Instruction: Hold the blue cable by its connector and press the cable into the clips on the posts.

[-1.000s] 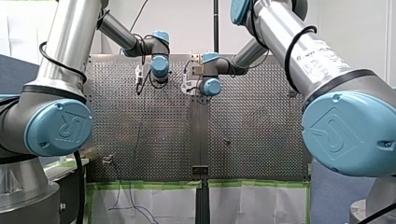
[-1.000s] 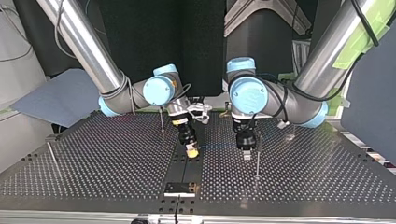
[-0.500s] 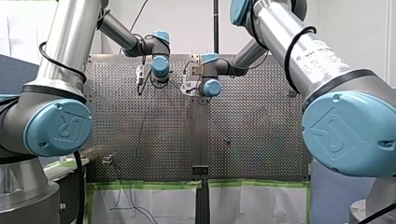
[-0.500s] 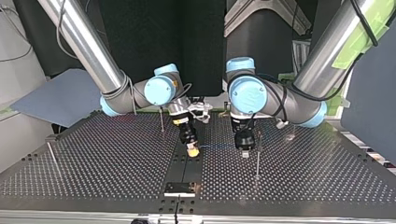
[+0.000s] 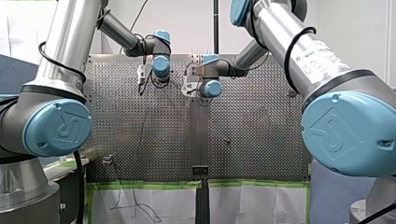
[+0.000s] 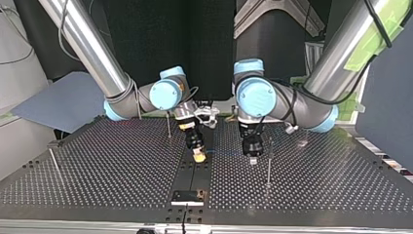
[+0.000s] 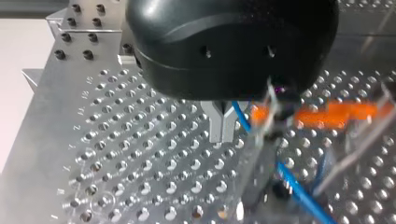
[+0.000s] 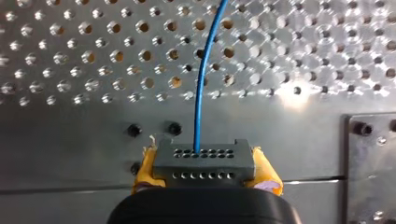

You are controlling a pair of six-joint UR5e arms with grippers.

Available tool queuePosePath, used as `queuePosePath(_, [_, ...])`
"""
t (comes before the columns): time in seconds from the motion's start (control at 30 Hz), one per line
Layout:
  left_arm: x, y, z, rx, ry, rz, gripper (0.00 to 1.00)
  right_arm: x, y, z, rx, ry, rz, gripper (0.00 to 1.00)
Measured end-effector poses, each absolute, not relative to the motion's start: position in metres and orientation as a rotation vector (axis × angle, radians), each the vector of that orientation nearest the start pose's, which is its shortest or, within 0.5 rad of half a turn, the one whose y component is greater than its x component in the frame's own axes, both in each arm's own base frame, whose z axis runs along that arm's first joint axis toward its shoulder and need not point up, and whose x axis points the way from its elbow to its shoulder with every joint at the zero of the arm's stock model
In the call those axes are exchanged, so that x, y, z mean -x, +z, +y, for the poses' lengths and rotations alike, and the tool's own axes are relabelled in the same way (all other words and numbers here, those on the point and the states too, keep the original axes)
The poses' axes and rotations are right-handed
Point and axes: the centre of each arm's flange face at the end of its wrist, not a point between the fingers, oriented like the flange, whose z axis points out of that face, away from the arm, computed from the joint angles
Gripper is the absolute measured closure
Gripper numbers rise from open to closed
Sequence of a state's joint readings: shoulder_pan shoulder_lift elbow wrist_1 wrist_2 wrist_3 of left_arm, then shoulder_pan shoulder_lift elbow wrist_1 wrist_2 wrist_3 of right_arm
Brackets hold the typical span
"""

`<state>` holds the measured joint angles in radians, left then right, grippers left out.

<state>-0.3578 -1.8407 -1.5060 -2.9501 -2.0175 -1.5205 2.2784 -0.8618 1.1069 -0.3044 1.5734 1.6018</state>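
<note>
In the right wrist view my right gripper (image 8: 205,179) has its yellow pads shut on the dark grey connector (image 8: 204,161). The blue cable (image 8: 205,70) runs straight ahead from it over the perforated plate. In the top view that gripper (image 6: 198,157) hangs just above the table's middle strip. The cable (image 6: 225,152) stretches from there to my left gripper (image 6: 252,159). In the left wrist view my left gripper's metal fingers (image 7: 223,133) are pressed together, and the cable (image 7: 240,116) comes out at their side. A thin post (image 6: 268,165) stands right beside that gripper.
Two more thin posts stand at the top view's left, one far back (image 6: 168,126) and one near the edge (image 6: 53,163). A black bracket (image 6: 187,196) sits on the middle strip near the front edge. A blurred orange part (image 7: 336,114) shows beside my left fingers.
My left gripper's fingers have closed, and the gripper has shifted slightly toward the top view's left, nearer my right gripper. My right gripper has barely moved.
</note>
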Motion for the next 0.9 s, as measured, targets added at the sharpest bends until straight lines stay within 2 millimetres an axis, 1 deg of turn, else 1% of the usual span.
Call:
queuePosePath(0.17, [-0.512,0.391,-0.299,0.049,0.064,1.583,0.98,-0.589,0.282,-0.492,-1.659,1.731,-0.824,1.0])
queuePosePath(0.23, [-0.51,0.386,-0.304,0.056,0.047,1.59,0.98,-0.587,0.277,-0.491,-1.664,1.719,-0.834,1.0])
queuePosePath(0.3, [-0.509,0.378,-0.308,0.058,0.035,1.606,0.98,-0.585,0.273,-0.49,-1.67,1.707,-0.844,1.0])
queuePosePath(0.43, [-0.506,0.351,-0.313,0.063,0.017,1.642,0.98,-0.58,0.265,-0.488,-1.69,1.67,-0.866,1.0])
queuePosePath(0.53, [-0.502,0.338,-0.315,0.069,0.005,1.648,0.98,-0.575,0.257,-0.486,-1.715,1.63,-0.89,1.0])
queuePosePath(0.67, [-0.494,0.324,-0.318,0.069,-0.005,1.65,0.98,-0.565,0.244,-0.483,-1.738,1.584,-0.919,1.0])
queuePosePath(0.77, [-0.49,0.317,-0.321,0.068,-0.006,1.648,0.98,-0.555,0.239,-0.482,-1.738,1.552,-0.942,1.0])
queuePosePath(0.9, [-0.485,0.305,-0.324,0.059,-0.002,1.652,0.98,-0.539,0.239,-0.483,-1.724,1.518,-0.972,1.0])
